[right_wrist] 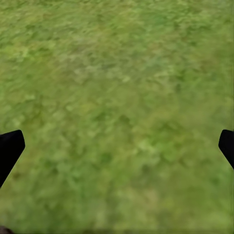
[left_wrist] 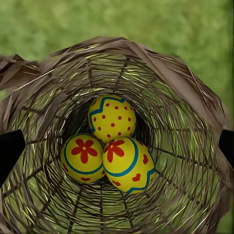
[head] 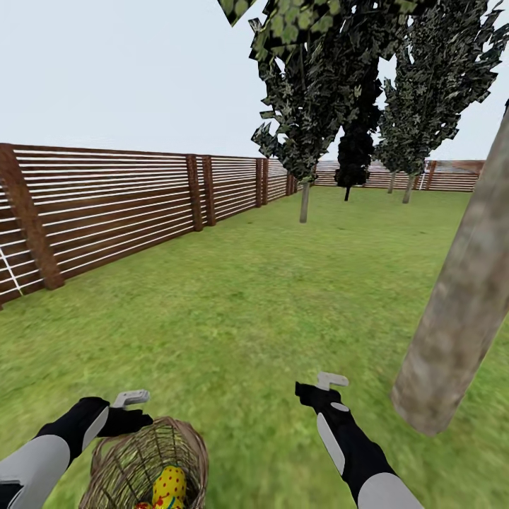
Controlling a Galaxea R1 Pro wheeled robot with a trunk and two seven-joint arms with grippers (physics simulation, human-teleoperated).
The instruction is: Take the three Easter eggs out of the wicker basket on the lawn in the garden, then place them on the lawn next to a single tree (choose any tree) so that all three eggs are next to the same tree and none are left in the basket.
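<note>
The lawn (head: 254, 297) was the biggest thing in the head view, a wide flat area of mottled green grass. A brown slat fence (head: 127, 205) ran along its left side and continued across the far end. Several thin-trunked trees (head: 305, 127) with dark grey-green leaves stood far away near the fence. Much closer, on the right, the thick leaning grey-brown trunk of the tree (head: 459, 297) came up from the grass, and its base was near the right arm.

At the bottom of the head view, the wicker basket (head: 152, 459) sat just beside the left gripper (head: 131, 398), and it was partly cut by the edge of the picture. In the left wrist view the basket (left_wrist: 185, 87) was seen from its open side, with its woven wall all around, and the camera looked directly into it. The three Easter eggs (left_wrist: 111, 146) lay together at the bottom of it, touching each other: one with red dots, two with red flowers and blue bands. The dark fingertips (left_wrist: 9, 151) of the left gripper were spread wide, one on each edge of that view, and they pinched nothing.

The right gripper (head: 326, 385) hung over bare grass (right_wrist: 117, 107), between the basket and the trunk. Its fingertips (right_wrist: 9, 151) were also spread wide apart and empty.
</note>
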